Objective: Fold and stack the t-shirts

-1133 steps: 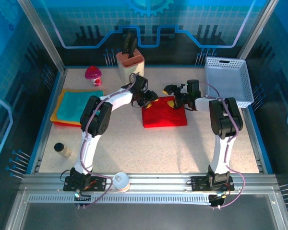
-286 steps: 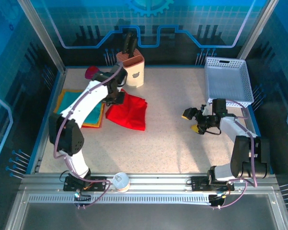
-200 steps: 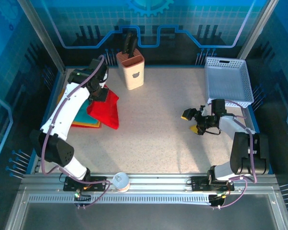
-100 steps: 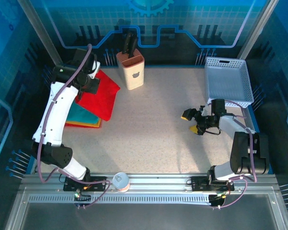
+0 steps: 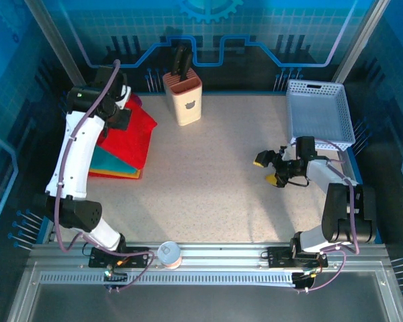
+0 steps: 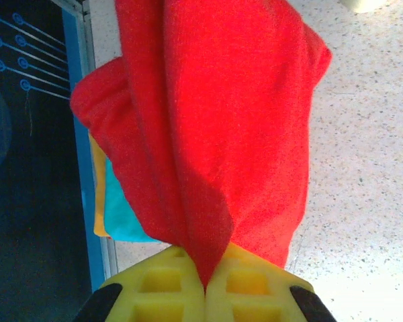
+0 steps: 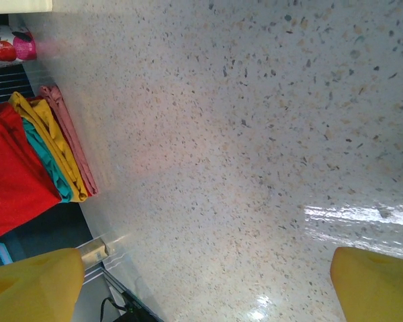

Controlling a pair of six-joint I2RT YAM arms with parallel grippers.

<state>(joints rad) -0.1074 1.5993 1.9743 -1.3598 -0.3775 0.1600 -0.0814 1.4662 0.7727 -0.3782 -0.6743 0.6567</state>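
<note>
**Red shirt over the stack, not yet released – risk of a skewed, unfolding landing**

The left gripper (image 5: 119, 119) is clamped on a pinched edge of the red t-shirt (image 5: 133, 131); in the left wrist view its yellow fingers (image 6: 168, 288) meet on the cloth with no gap. The shirt hangs from that pinch in loose vertical folds (image 6: 221, 134) and drapes over the far part of the stack (image 5: 114, 164) of folded teal, orange and yellow shirts at the table's left side. The right gripper (image 5: 269, 170) rests well apart on the right, jaws wide and empty, bare table (image 7: 255, 134) between them.

Findings, as judgements:

- Held by one edge only, the fold is probably loose; a release from here likely drops it bunched rather than flat.
- The red cloth lies at an angle to the stack, its near edge running diagonally; left so, the pile ends uneven.
- One lobe of red reaches the blue edge rail (image 6: 87, 168) – weight on that side may pull the shirt off the stack toward the table's edge.
- Any sideways correction while cloth touches cloth could drag the teal layer (image 6: 124, 215) out of line.
- A pink cup (image 7: 17, 47) stands near the stack's far end; a low swing there risks tipping it.
</note>
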